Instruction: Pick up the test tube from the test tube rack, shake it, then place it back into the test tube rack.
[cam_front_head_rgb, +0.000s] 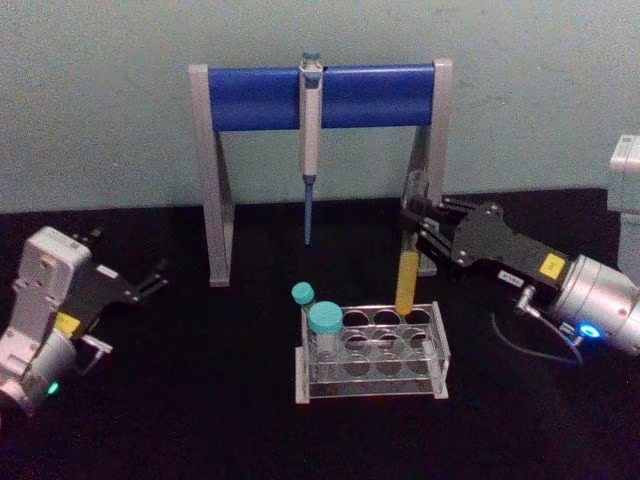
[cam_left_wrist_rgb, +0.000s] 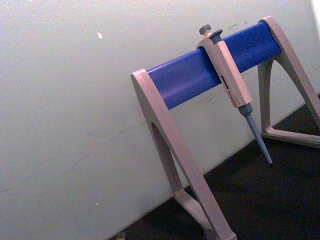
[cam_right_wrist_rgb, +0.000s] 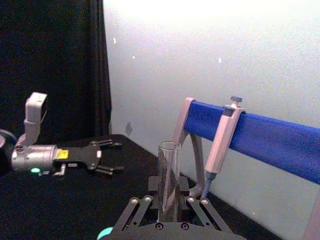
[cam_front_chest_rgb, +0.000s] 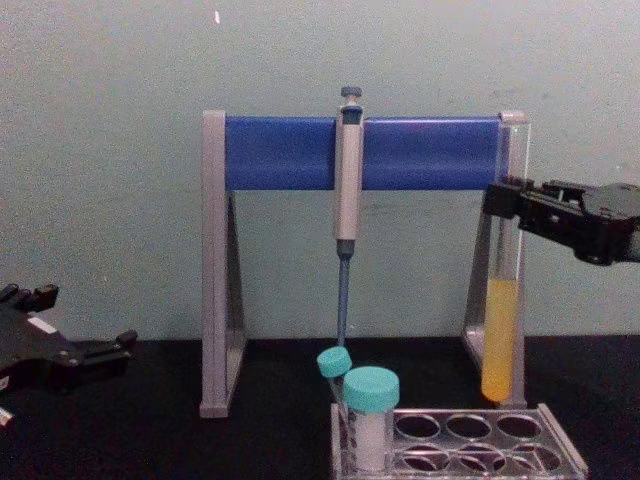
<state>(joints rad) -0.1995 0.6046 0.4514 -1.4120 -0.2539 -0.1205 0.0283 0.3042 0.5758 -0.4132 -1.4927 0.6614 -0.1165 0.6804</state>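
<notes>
Test tube tight in right gripper

One black table carries one clear rack and one blue-and-grey stand holding one pipette. Two teal-capped containers stand at the rack's left end: one wide vial and one thin capped tube. There is one long test tube of yellow liquid, and two grippers, the left gripper and the right gripper.
</notes>
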